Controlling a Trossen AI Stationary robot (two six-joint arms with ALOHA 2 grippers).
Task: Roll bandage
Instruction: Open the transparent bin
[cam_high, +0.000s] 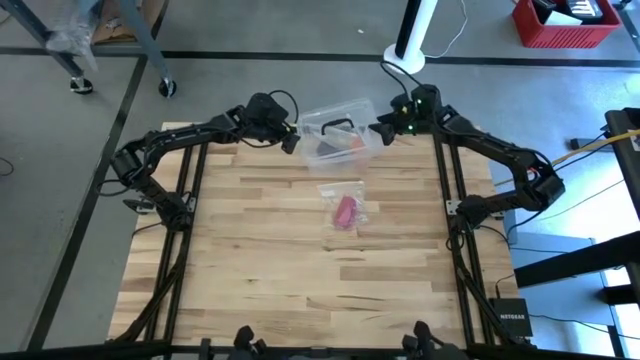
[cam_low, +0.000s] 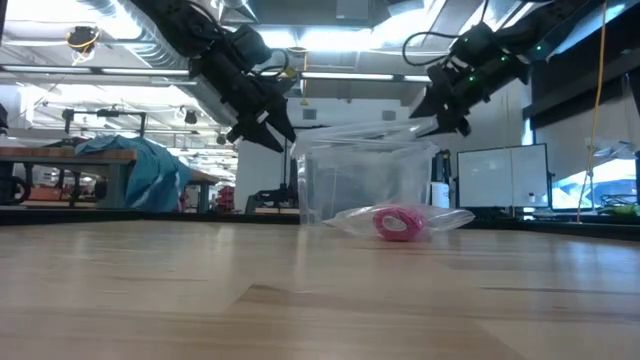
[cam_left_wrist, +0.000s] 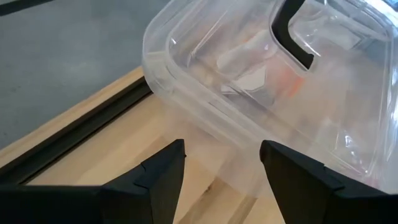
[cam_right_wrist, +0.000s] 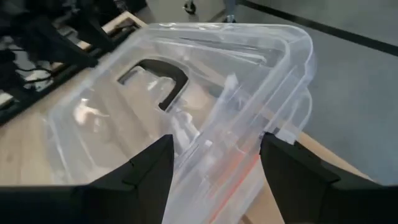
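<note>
The bandage (cam_high: 345, 211) is a small pink roll inside a small clear bag (cam_low: 445, 217). The bag lies flat on the wooden table's middle, and no gripper touches it. Behind it, at the table's far edge, stands a clear plastic box (cam_high: 335, 140) with a black handle (cam_right_wrist: 163, 78) on its lid. My left gripper (cam_high: 291, 141) is open, its fingers just short of the box's left corner (cam_left_wrist: 186, 93). My right gripper (cam_high: 380, 130) is at the box's right side, open around the lid's edge. That side of the lid is raised off the box. My right gripper has the lid's rim (cam_right_wrist: 214, 146) at the box's right corner between its two fingers, one finger (cam_right_wrist: 155, 165) over the lid's top and the other (cam_right_wrist: 280, 165) on the outer side. It comes slanting down from the table's right. The lid tilts, this corner (cam_right_wrist: 292, 46) lifted above the box's rim (cam_right_wrist: 305, 102).
Inside the box lie white and orange-red items (cam_left_wrist: 283, 81). A dark metal rail (cam_left_wrist: 74, 134) runs along the table's far edge beside the box. Bare wood (cam_high: 300, 280) lies between the bag and the near edge.
</note>
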